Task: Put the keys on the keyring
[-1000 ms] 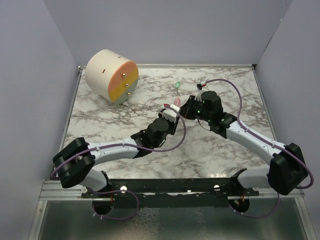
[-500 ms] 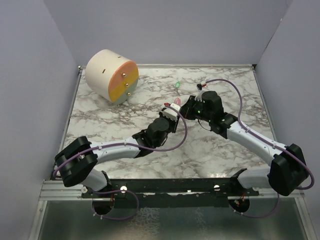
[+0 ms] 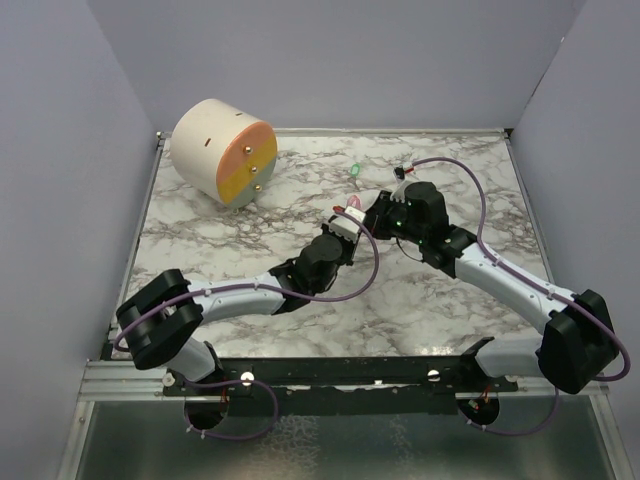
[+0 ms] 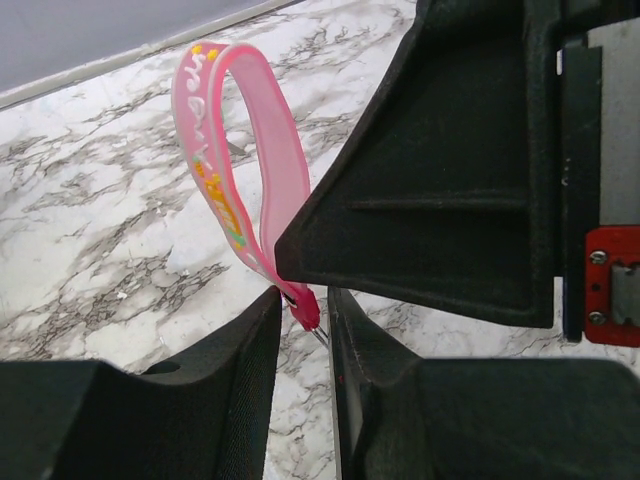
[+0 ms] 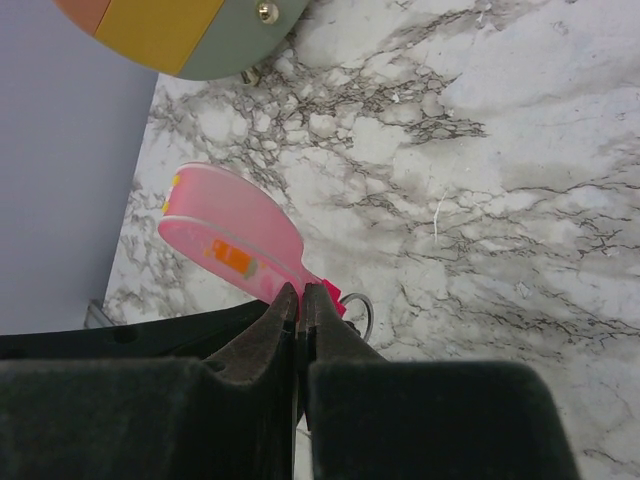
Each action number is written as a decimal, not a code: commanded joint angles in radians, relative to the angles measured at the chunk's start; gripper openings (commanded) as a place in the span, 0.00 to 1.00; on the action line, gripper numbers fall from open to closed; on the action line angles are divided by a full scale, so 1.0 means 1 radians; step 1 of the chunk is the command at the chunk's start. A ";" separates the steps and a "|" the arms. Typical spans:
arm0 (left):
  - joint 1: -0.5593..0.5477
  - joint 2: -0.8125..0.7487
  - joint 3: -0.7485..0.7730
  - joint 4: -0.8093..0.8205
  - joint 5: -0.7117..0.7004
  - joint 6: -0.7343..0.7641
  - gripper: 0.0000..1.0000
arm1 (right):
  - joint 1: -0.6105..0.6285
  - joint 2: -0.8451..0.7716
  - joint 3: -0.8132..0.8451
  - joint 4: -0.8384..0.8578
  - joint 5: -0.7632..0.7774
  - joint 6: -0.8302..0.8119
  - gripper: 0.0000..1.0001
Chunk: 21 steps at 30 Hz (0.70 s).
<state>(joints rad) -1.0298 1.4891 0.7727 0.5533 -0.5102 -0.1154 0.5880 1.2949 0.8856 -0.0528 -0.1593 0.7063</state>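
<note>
The pink-red strip [image 4: 240, 180] is a looped pink strap with a red end and a thin metal ring [image 5: 362, 308] at that end. It stands off the table between both grippers at mid-table [image 3: 352, 207]. My right gripper [image 5: 300, 292] is shut on its red end [image 5: 330, 298]. My left gripper [image 4: 305, 300] has its fingers close on either side of the same red end [image 4: 306, 304] and ring wire, from below. In the top view the left gripper [image 3: 345, 222] and right gripper [image 3: 368, 212] touch nose to nose. The green key [image 3: 354, 170] lies alone on the marble behind them.
A big cream cylinder [image 3: 225, 150] with an orange, yellow and grey face and brass pegs lies at the back left; its face shows in the right wrist view [image 5: 170, 30]. Grey walls stand on three sides of the marble table [image 3: 450, 310].
The left arm has crept a little forward and right towards the right gripper. The pink strip shows slightly less above the grippers. The green key and cylinder have not moved.
</note>
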 commanded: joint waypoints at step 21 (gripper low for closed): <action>-0.005 -0.019 0.026 0.048 -0.032 0.003 0.00 | 0.007 -0.025 0.019 -0.004 -0.029 -0.021 0.05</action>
<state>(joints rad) -1.0298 1.5055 0.7795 0.5636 -0.5171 -0.0986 0.5880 1.2938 0.8856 -0.0525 -0.1658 0.7021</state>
